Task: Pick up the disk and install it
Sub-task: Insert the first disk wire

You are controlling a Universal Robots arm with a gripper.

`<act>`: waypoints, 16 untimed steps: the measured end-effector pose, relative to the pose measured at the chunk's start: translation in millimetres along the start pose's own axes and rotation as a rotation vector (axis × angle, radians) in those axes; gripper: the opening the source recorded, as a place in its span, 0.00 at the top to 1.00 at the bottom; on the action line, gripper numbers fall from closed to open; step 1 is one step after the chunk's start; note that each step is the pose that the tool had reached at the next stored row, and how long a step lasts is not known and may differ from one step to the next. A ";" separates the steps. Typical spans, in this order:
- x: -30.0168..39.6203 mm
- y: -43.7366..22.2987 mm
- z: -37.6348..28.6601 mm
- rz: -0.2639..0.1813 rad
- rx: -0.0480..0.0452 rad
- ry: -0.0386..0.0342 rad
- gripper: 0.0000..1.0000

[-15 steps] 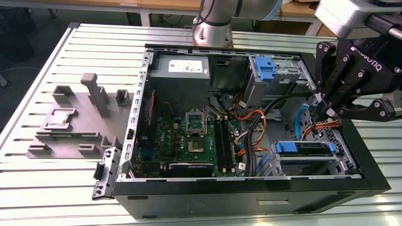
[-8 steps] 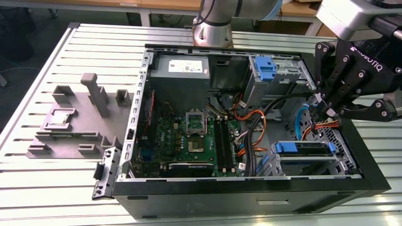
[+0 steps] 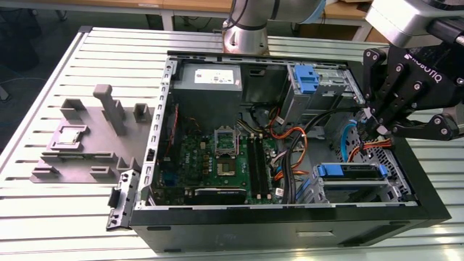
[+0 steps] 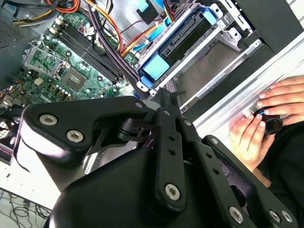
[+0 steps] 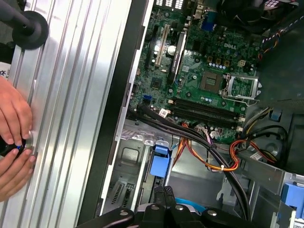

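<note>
the gripper (image 3: 377,129) hangs over the open case (image 3: 290,223), at the exterior view's right, above the orange and black cables (image 3: 290,147). its jaws are clenched together, tip to tip, with nothing between them; both wrist views show the same.

the disk (image 3: 355,172) is apart from the gripper, below it. it stands upright in the metal cage (image 3: 362,191) in the case's corner, its blue carrier around it. in the second wrist view the disk (image 4: 178,40) sits inside the cage's silver rails, just beside the motherboard (image 4: 61,66).

a bare blue bracket (image 3: 308,80) sits on another cage at the far side of the case.

a grey fixture (image 3: 87,136) lies on the slatted desk (image 3: 58,217), left of the case in the exterior view.

a person's hands (image 4: 259,126) rest on the desk beside the case, fingers around a small dark object.
</note>
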State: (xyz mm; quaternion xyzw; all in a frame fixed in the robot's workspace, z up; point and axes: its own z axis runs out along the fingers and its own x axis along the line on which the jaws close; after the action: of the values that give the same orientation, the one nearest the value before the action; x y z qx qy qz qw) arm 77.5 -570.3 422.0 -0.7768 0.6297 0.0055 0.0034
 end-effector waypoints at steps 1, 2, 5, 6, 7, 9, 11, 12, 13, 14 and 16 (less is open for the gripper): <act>0.0 0.0 0.0 0.000 0.0000 0.0000 0.90; 0.0 0.0 0.0 0.000 0.0000 0.0000 0.90; 0.0 0.0 0.1 -0.022 -0.0003 0.0001 0.90; 0.0 0.0 0.2 -0.039 -0.0005 0.0000 0.90; 0.0 0.0 0.2 -0.050 -0.0006 0.0001 0.90; 0.0 0.0 0.2 -0.054 -0.0007 0.0001 0.90; 0.0 0.0 0.2 -0.054 -0.0007 0.0001 0.90; 0.0 0.0 0.2 -0.054 -0.0007 0.0002 0.90; 0.0 0.0 0.2 -0.055 -0.0007 0.0001 0.90; 0.0 0.0 0.2 -0.058 -0.0007 0.0001 0.90; 0.0 0.0 0.2 -0.074 -0.0010 0.0002 0.90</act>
State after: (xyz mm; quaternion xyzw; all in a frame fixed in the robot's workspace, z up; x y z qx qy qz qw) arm 77.5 -570.3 421.8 -0.7995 0.6006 0.0056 0.0032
